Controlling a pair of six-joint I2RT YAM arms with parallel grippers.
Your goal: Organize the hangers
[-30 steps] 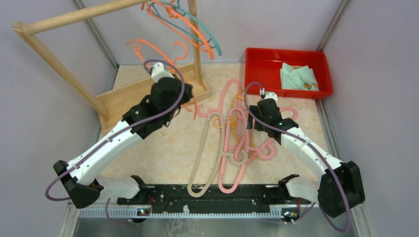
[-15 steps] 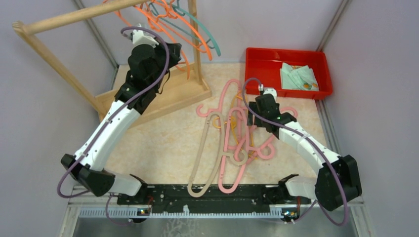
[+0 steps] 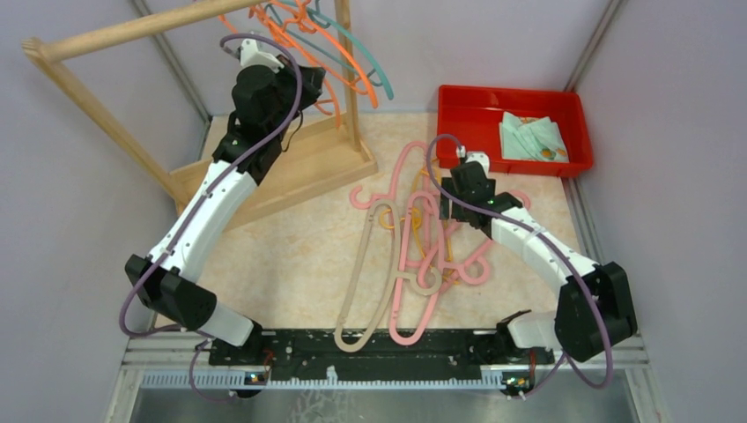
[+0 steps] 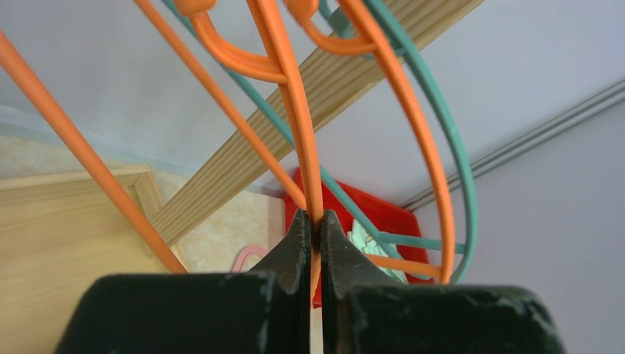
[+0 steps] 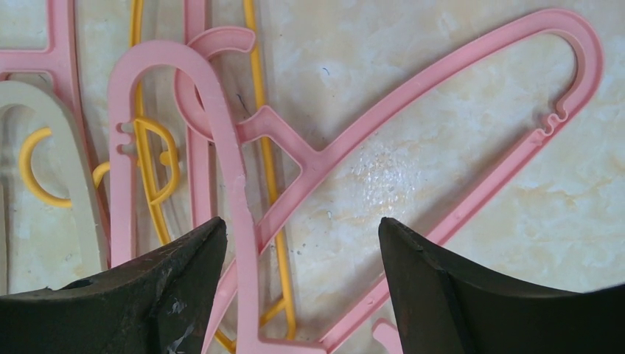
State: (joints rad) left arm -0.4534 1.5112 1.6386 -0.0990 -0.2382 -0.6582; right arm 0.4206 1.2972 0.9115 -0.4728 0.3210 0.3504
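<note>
Lilac walls [image 3: 669, 176] close in a marbled cream counter [image 3: 291, 256], with a wooden rack [image 3: 132, 31] at its far left and a red tray [image 3: 458, 97] at its far right, which holds a folded greenish cloth [image 3: 528, 137].

All the hangers are thin moulded plastic loops with curved hooks. One bunch hangs from the rack's rail near the upright post, in orange and teal. The left gripper [image 4: 315, 221] is raised among these. Its jaws are pinched tight on the slim stem of an orange hanger [image 4: 293, 110], which runs up between the fingertips to a forked neck. Teal hangers [image 4: 472, 214] curve past just beside it.

The others lie in a tangled heap in the middle of the counter (several overlap, so no count is possible). Pink hangers [image 5: 413, 103] with notched shoulders cross one another there. A beige hanger [image 5: 77, 184] lies at the heap's left side, and a thinner yellow hanger [image 5: 264, 147] threads beneath the pink ones. The right gripper [image 5: 301, 225] is low over this heap with its jaws spread wide, holding nothing. A pink arm passes between the fingers.
</note>
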